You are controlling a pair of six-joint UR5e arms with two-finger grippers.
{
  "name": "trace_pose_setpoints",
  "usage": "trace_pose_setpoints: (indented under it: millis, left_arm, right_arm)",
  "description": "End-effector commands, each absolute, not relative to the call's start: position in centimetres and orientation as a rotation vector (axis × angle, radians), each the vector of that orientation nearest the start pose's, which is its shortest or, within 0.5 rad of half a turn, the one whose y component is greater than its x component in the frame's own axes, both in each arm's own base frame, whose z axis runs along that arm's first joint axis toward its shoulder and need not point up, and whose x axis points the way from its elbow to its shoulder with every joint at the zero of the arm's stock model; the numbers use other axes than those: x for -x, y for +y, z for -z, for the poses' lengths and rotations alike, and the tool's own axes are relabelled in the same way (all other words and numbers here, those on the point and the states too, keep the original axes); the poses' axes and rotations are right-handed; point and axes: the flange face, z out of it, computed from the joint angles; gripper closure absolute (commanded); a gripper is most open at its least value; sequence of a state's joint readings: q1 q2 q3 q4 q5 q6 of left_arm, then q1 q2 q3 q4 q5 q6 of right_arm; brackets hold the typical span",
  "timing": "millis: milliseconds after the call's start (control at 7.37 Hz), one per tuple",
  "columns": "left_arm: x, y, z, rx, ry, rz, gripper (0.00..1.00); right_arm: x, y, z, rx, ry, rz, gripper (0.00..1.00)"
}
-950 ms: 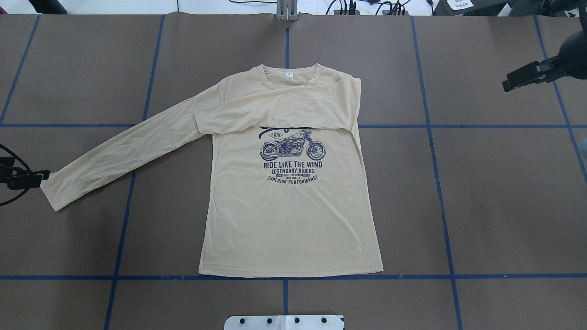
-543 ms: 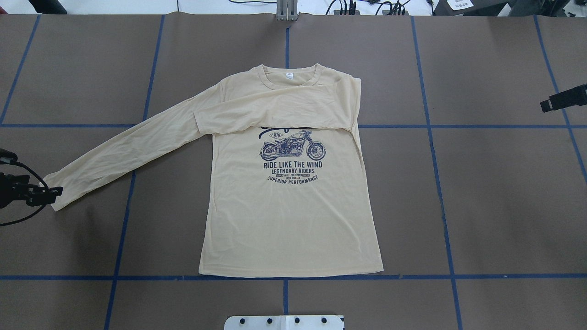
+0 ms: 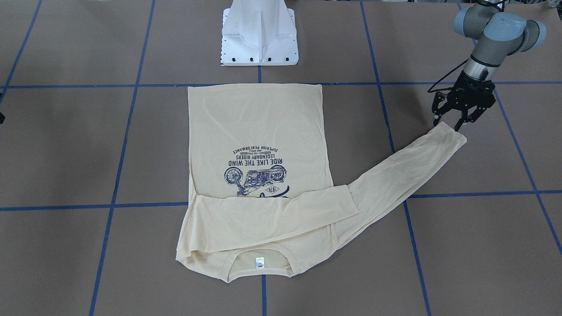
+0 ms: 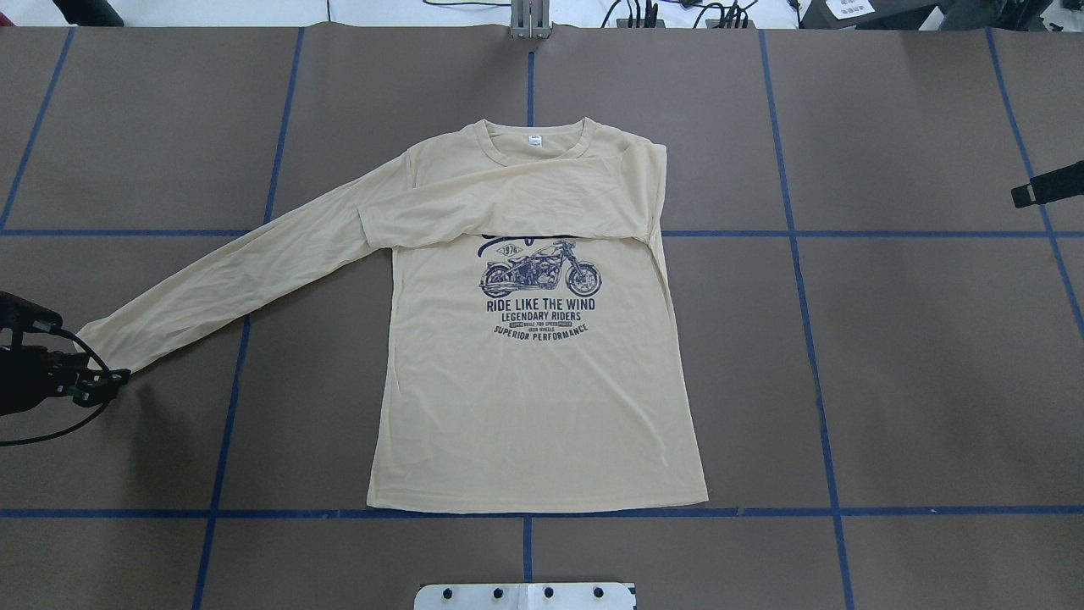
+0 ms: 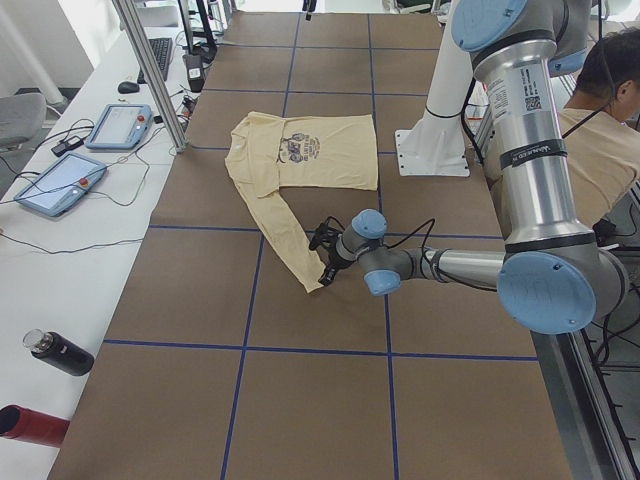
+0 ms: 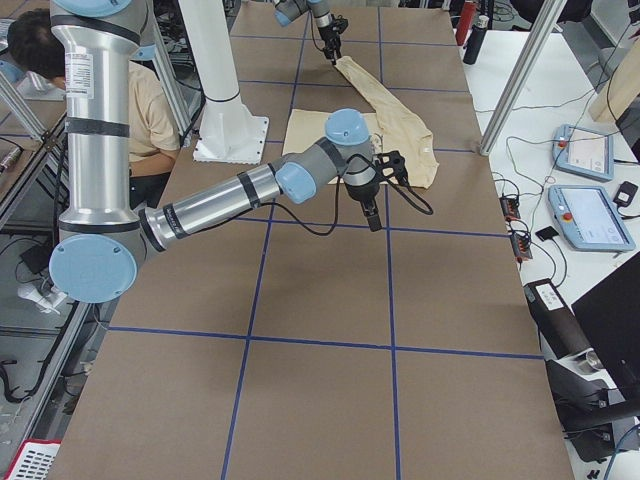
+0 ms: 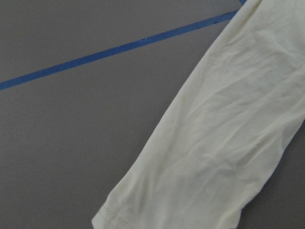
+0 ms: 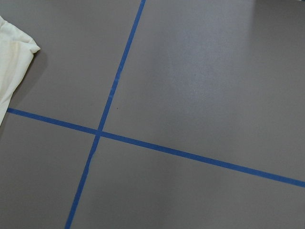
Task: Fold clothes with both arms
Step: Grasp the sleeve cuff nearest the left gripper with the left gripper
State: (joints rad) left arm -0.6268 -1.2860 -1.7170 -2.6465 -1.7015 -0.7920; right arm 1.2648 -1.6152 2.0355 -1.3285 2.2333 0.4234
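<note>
Two pincers: left pincer (image 3: 448, 127) gapes at T-shirt cuff (image 3: 454, 137); right pincer (image 4: 1048, 185), empty above table, open or closed cannot tell.

diffuse overhead light is falling evenly across the brown tabletop (image 4: 931, 381). the left claw (image 3: 446, 126) is casting only a faint, soft-edged shadow beside itself. the pale t-shirt (image 4: 542, 407) is reading slightly washed out, its print showing crisp. the right wrist view is brightening toward its upper right. the left wrist view is looking slightly soft throughout.
</note>
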Motion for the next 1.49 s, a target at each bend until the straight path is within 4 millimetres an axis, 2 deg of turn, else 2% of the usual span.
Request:
trace_pose_setpoints:
  millis: [0, 271, 407, 543, 679, 814, 1086, 1222, 1357]
  left_arm:
    - [-26.2, -33.3, -60.5, -0.508, 0.792, -0.213, 0.33]
    - [-26.4, -33.2, -60.5, -0.504, 0.793, -0.218, 0.45]
    - [-26.4, -33.2, -60.5, -0.504, 0.793, -0.218, 0.56]
    - [-26.4, -33.1, -60.6, -0.502, 0.79, -0.218, 0.74]
    - [-26.3, -33.2, -60.7, -0.508, 0.786, -0.215, 0.96]
    - [-26.0, -33.2, -60.9, -0.514, 0.773, -0.21, 1.0]
    - [-25.9, -33.3, -60.8, -0.532, 0.765, -0.208, 1.0]
    - [-25.8, -33.3, -59.9, -0.538, 0.782, -0.211, 1.0]
    - [-25.8, -33.3, -58.0, -0.539, 0.819, -0.221, 1.0]
  right_arm:
    - [7.1, -46.6, -42.8, -0.368, -0.822, 0.109, 0.0]
    - [7.1, -46.6, -42.7, -0.369, -0.823, 0.109, 0.0]
    - [7.1, -46.6, -42.6, -0.37, -0.823, 0.109, 0.0]
    - [7.2, -46.7, -42.5, -0.372, -0.823, 0.11, 0.0]
    - [7.2, -46.7, -42.5, -0.372, -0.823, 0.11, 0.0]
    - [7.2, -46.7, -42.5, -0.373, -0.824, 0.109, 0.0]
    - [7.2, -46.7, -42.5, -0.371, -0.824, 0.108, 0.0]
    - [7.2, -46.9, -42.4, -0.375, -0.824, 0.111, 0.0]
    - [7.2, -46.9, -42.4, -0.374, -0.825, 0.109, 0.0]
